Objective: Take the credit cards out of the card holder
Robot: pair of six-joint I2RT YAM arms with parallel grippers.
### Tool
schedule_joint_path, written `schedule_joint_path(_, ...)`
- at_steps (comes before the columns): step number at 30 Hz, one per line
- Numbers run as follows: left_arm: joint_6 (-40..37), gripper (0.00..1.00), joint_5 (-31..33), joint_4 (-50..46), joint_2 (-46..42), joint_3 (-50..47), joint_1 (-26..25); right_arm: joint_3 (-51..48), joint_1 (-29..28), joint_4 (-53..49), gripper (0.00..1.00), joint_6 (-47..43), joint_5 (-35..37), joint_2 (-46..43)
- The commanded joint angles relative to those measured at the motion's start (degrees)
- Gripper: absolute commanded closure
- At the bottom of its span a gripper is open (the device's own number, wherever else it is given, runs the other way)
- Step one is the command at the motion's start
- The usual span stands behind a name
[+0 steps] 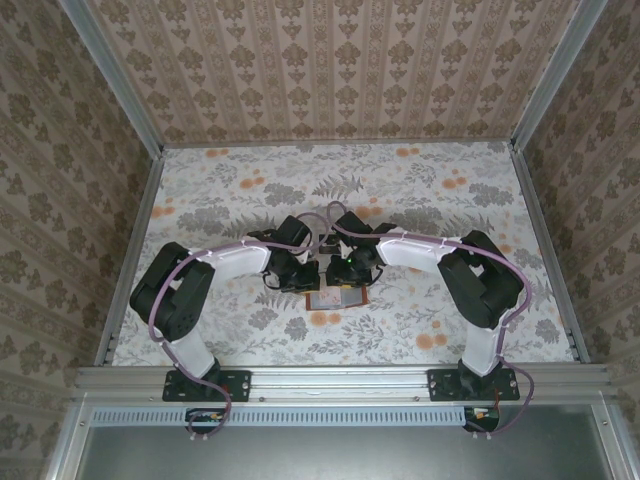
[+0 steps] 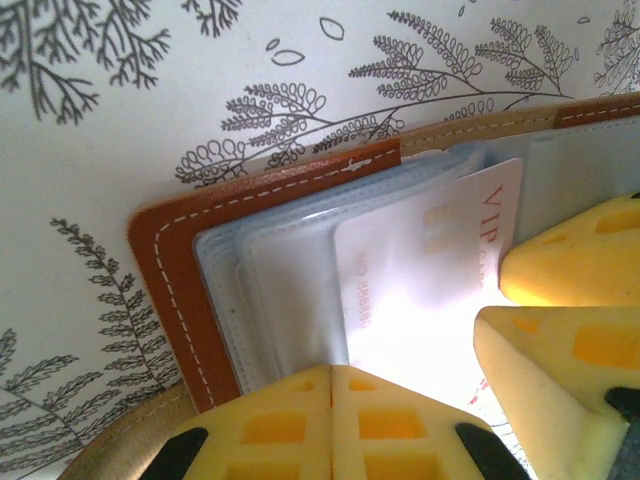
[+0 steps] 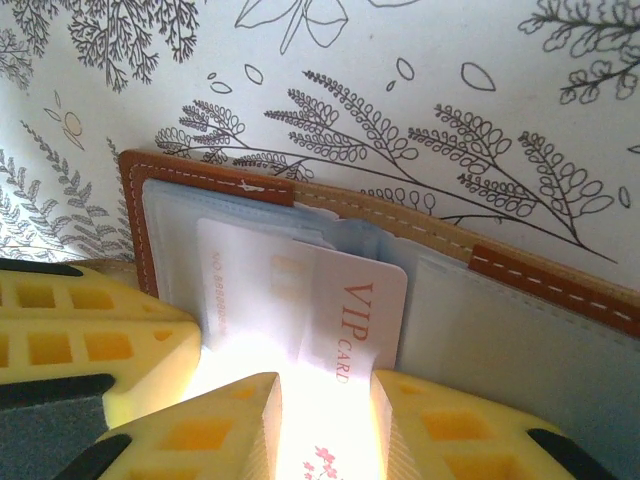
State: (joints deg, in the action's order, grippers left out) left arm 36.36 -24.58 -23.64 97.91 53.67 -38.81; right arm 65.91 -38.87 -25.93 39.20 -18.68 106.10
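The card holder (image 1: 335, 297) lies open on the floral cloth, with a reddish-brown border (image 2: 168, 270) (image 3: 134, 205) and grey-blue clear sleeves. One pinkish-white credit card (image 3: 362, 300) (image 2: 425, 290), printed "VIP CARD", sticks partway out of a sleeve. My left gripper (image 2: 332, 372) (image 1: 308, 278) is shut, its joined tips pressing on the sleeve at the card's edge. My right gripper (image 3: 325, 395) (image 1: 350, 272) is open a little, its fingertips (image 2: 570, 262) spread over the card's face. The card is wider than the gap between them. Whether they touch it is unclear.
Both wrists crowd together over the holder at mid-table. The left gripper's yellow fingers (image 3: 90, 340) sit just left of the right gripper. Patterned walls (image 1: 330, 60) enclose the table on three sides, and a metal rail (image 1: 340, 380) runs along the near edge.
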Motion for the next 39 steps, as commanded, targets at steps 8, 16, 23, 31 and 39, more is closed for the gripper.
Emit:
schedule_joint_path(8, -0.9, 0.92, 2.7, -5.4, -1.4, 2.0, 0.5, -0.2, 0.4, -1.8, 0.68, 0.1, 0.0, -4.8)
schedule_joint_path(16, -0.5, 0.92, 1.2, -6.1, -1.4, 5.0, -0.4, -2.4, 1.7, 0.3, 0.68, 0.2, -2.2, -4.2)
schedule_joint_path(23, -0.5, 0.92, 0.9, -5.8, 1.3, 5.1, -0.9, -4.2, 2.5, 4.4, 0.69, 0.4, -5.9, -2.0)
schedule_joint_path(31, -2.1, 0.93, 5.0, -8.4, 3.9, 4.6, -1.0, -5.5, 3.1, 7.2, 0.7, 1.0, -7.8, -0.5)
schedule_joint_path(39, -2.0, 0.94, 4.9, -8.1, 4.7, 3.6, -1.1, -7.4, 3.6, 11.9, 0.73, 2.5, -11.8, 0.5)
